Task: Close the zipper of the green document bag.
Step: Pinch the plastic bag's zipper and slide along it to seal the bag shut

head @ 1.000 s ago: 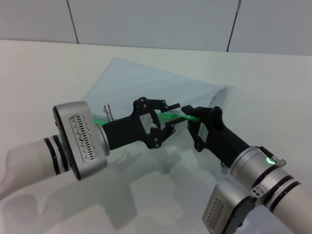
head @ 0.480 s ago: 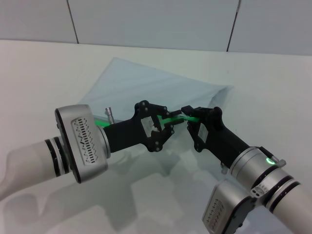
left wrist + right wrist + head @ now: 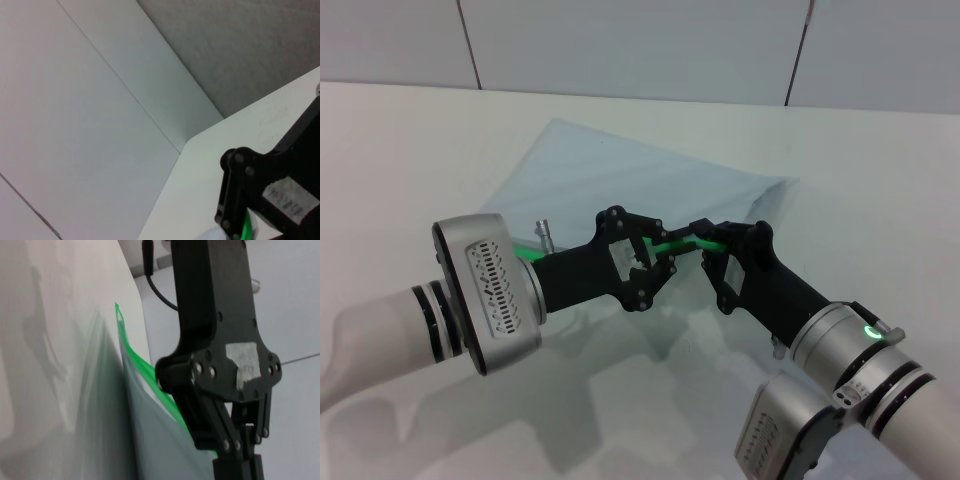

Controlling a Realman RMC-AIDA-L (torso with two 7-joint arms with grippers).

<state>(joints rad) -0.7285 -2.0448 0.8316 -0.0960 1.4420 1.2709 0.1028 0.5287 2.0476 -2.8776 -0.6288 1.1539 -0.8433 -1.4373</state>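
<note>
The green document bag (image 3: 620, 175) is held up over the white desk (image 3: 400, 160). The left gripper (image 3: 660, 255) and the right gripper (image 3: 705, 240) both hold the zipper (image 3: 672, 243) at the bag's near edge, closed on it, very near each other.

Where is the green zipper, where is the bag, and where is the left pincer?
zipper (image 3: 672, 243): head view, on the green strip between the two pincers.
bag (image 3: 620, 170): head view, on its flat pale panel.
left pincer (image 3: 663, 243): head view, between its fingertips at the strip.
</note>
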